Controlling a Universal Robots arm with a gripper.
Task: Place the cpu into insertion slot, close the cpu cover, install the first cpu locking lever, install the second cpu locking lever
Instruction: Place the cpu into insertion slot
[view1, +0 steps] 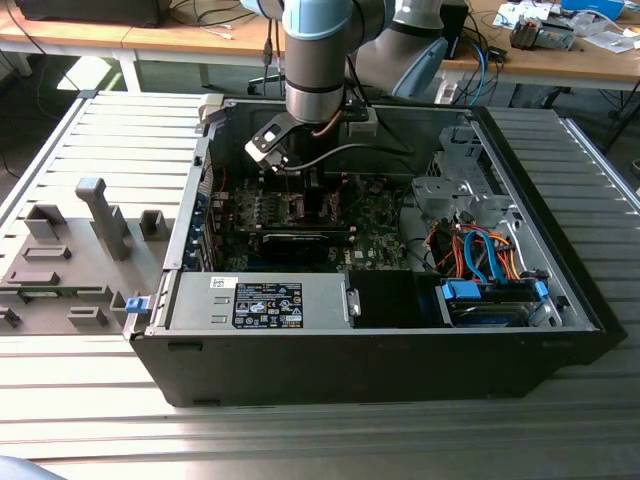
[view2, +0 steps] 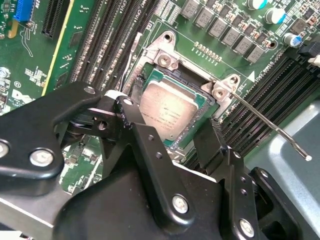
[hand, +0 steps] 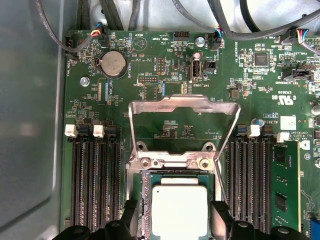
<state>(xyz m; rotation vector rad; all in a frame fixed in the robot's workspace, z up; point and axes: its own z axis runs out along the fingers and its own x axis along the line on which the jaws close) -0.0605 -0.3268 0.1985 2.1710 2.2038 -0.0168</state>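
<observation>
The cpu (hand: 178, 212) lies in the insertion slot (hand: 170, 162), cpu cover (hand: 182, 104) raised.

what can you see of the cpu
The cpu is a small flat square chip with a dull silver-grey metal top, rounded corners, faint print and a green rim around the metal. In both wrist views it lies flat and level in the slot on the green board, seated inside the silvery frame. The cover stands swung up behind it, so its top is bare. The gripper hangs right over it.
</observation>
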